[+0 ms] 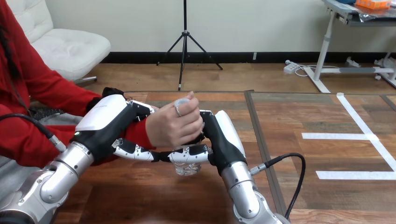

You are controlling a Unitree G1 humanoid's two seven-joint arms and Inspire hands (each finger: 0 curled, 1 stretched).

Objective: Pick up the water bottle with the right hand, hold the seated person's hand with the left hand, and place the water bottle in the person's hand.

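Wooden desk point(140, 196) runs out below us, and over its near middle the handover is on. My left robot hand point(106, 119) is wrapped on the person's wrist point(142, 129). Its fingers point(133, 151) are curled underneath and the thumb lies over the top, so that's a clamp on the wrist rather than the palm.

Just right of it, the person's hand point(175, 125) is closed round the water bottle point(187, 167). The bottle is upright, with its cap point(182, 101) poking out above their knuckles and its clear base showing below. I can't tell whether that base touches the desk.

On the far side, my right robot hand point(224, 137) is clamped on the same bottle, fingers point(196, 150) hooked across the lower body just under the person's grip. So we both have it: the bottle sits between my two robot hands, touching the right one and just beside the left.

I'd call this the last step: the bottle is in the person's hand and the release is not yet made. The next move, as I judge it, wants the right fingers opened gently with no sideways tug. Then that hand should draw back to the right, clear of the base. The left should hold steady until the person plainly carries the weight.
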